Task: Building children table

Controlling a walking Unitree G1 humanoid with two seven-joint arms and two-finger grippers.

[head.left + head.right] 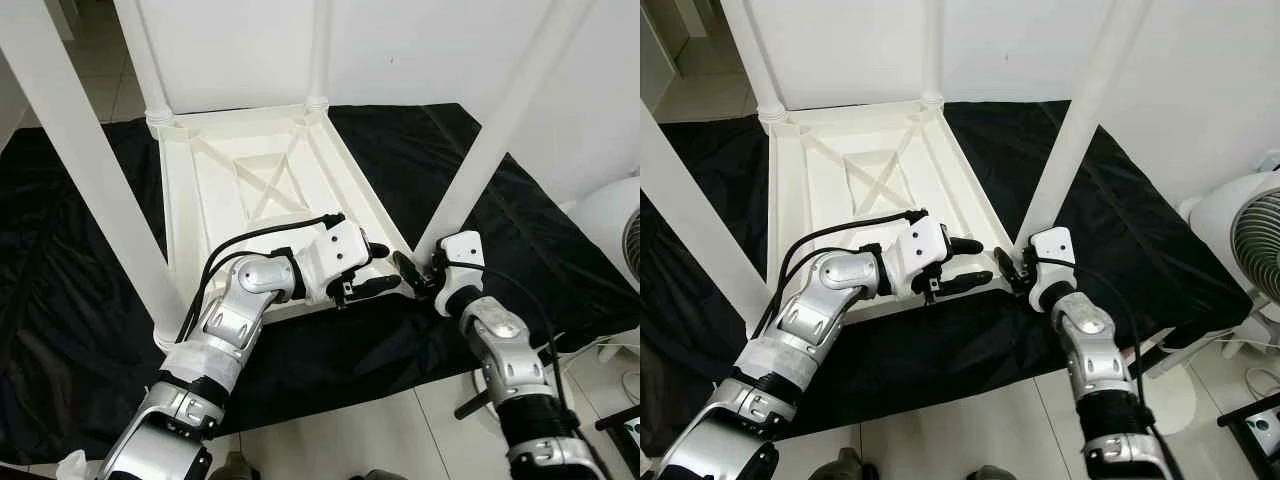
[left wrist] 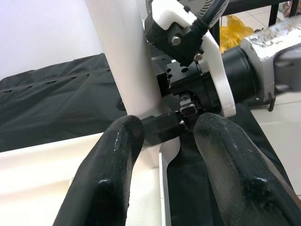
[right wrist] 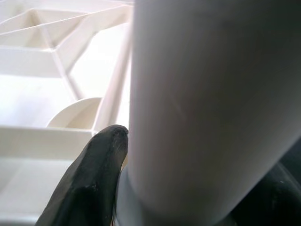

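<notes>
We log the white table top (image 1: 262, 185) lying upside down on a black sheet (image 1: 80, 330), its ribbed underside facing up with an X brace at the centre. Count of legs standing in corner sockets: four — far-left leg (image 1: 140, 55), far-right leg (image 1: 319, 50), near-left leg (image 1: 95, 175), near-right leg (image 1: 500, 125). All four rise out of the top of the left head view.

Right gripper (image 1: 418, 272) sits at the base of the near-right leg; in the right wrist view one black finger (image 3: 89, 179) lies against the leg on one side and the other shows dark on the opposite side, so the gripper is clasped round that leg just above its socket. Left gripper (image 1: 372, 268) reaches across the near rim of the table top towards the same corner — its two fingers (image 2: 108, 174) are spread apart and empty, pointing at the leg base and the right wrist.

Edges and room: the near rim of the table top lies close to the sheet's near edge, with pale tiled floor (image 1: 360, 435) beyond. A white wall (image 1: 420, 50) stands behind; one white fan (image 1: 1240, 240) stands to the robot's right, off the sheet, near the right arm. Open black sheet lies to both sides of the table top
</notes>
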